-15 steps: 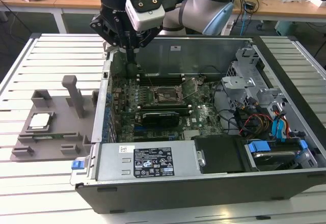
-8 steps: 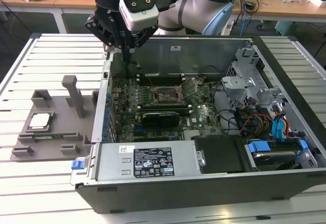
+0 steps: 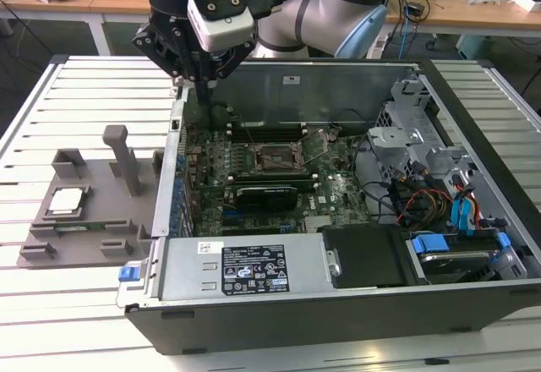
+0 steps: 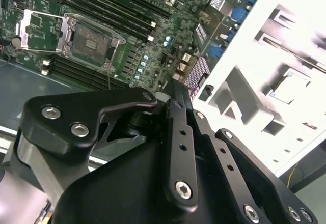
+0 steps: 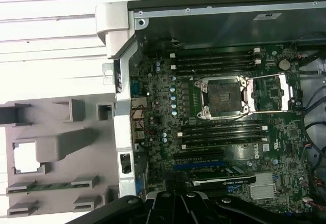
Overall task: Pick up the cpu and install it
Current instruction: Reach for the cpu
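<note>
The cpu (image 3: 67, 200) is a small silvery square lying flat in a recess of the grey plastic tray (image 3: 101, 224), at the exterior view's left, outside the computer case. Both wrist views show it as a pale square, cpu (image 5: 25, 158) and cpu (image 4: 290, 87). My gripper (image 3: 205, 91) hangs above the case's far left corner, over the motherboard's edge, with its black fingers drawn together and nothing between them. The open socket (image 3: 275, 159) sits mid-board with its metal frame lifted, socket (image 5: 224, 98), socket (image 4: 91, 43).
The open computer case (image 3: 338, 300) lies on a white slatted table (image 3: 84, 93). Its left wall (image 3: 173, 169) stands between tray and motherboard. Upright posts (image 3: 122, 156) rise from the tray. Memory slots, a graphics card (image 3: 266, 194), cables and drive bays (image 3: 456, 220) fill the case.
</note>
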{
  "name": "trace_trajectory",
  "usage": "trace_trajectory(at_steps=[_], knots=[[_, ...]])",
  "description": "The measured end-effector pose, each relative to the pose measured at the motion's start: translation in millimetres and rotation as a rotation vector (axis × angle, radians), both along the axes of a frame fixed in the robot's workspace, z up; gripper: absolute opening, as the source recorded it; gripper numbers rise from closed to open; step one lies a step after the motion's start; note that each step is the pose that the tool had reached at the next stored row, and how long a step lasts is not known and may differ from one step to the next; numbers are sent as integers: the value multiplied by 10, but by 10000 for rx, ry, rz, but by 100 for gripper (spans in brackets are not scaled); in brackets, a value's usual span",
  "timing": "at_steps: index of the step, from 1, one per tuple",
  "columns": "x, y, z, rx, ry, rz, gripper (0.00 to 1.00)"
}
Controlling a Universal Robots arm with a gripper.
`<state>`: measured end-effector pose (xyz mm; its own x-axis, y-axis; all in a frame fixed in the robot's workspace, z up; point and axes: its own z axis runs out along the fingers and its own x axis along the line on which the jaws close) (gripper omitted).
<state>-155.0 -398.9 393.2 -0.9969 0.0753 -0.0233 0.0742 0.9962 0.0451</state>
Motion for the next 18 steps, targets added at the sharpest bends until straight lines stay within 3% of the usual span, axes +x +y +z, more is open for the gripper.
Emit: trace_trajectory(at_steps=[18], knots=[[-209,0,0,0,0,-1,11]])
